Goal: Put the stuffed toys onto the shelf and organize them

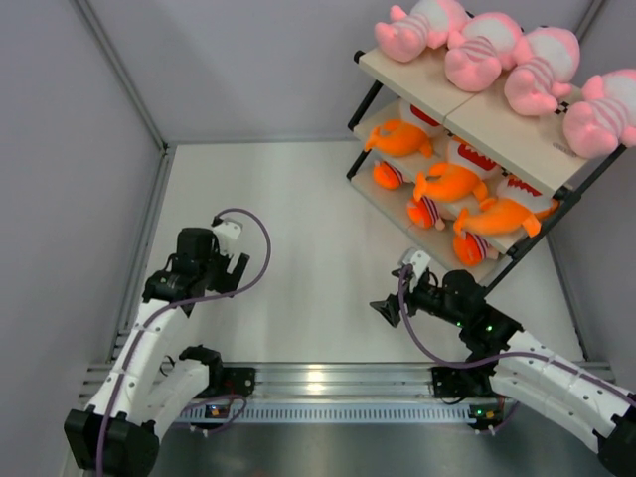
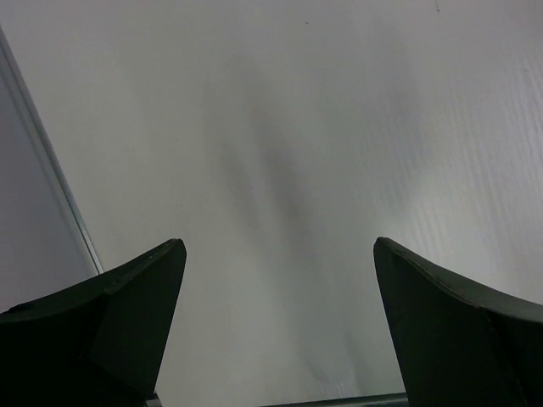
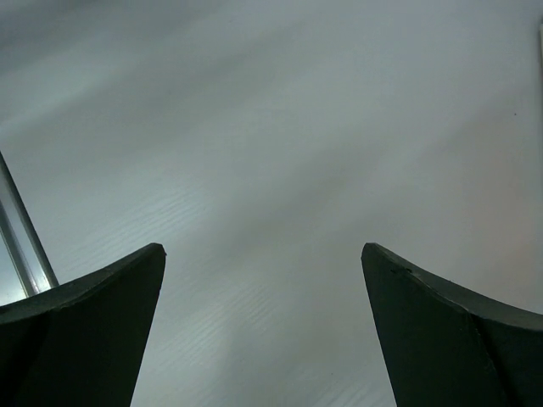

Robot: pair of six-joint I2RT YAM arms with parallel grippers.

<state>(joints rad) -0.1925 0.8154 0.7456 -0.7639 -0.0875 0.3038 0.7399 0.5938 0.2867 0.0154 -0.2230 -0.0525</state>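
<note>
— Stuffed toys (image 1: 482,50), where were they?

— All ten that I could see sat on the shelf (image 1: 497,124), far away on the right side. Four pink toys (image 1: 542,72) lay on the top board. Six orange toys (image 1: 449,185) lay lower down. Each of the two lower boards held three of them.

— Which way did the rows run?

— From far-left to near-right, along the boards.

— What about the grippers?

— The left gripper (image 1: 237,268) was low over the left part of the table (image 1: 298,229). Its fingers (image 2: 127,297) were spread wide with nothing between them. The right gripper (image 1: 386,309) was spread wide too and held nothing. Only bare table showed past its fingers (image 3: 441,314).

— Which one was closer to the toys?

— The right one, by a lot. The near end of the orange rows was near it, up and to the right, but not touching. The left gripper was well apart from every toy, with most of the table in between.

— Did the right gripper point at the toys?

— No. It pointed left, away from the shelf, so the toys lay behind it on the far right. I think it would need to turn around before it could reach one.

— Was anything left to do?

— I saw no toy on the table, so the putting away looked done. Maybe only some tidying was left.
</note>
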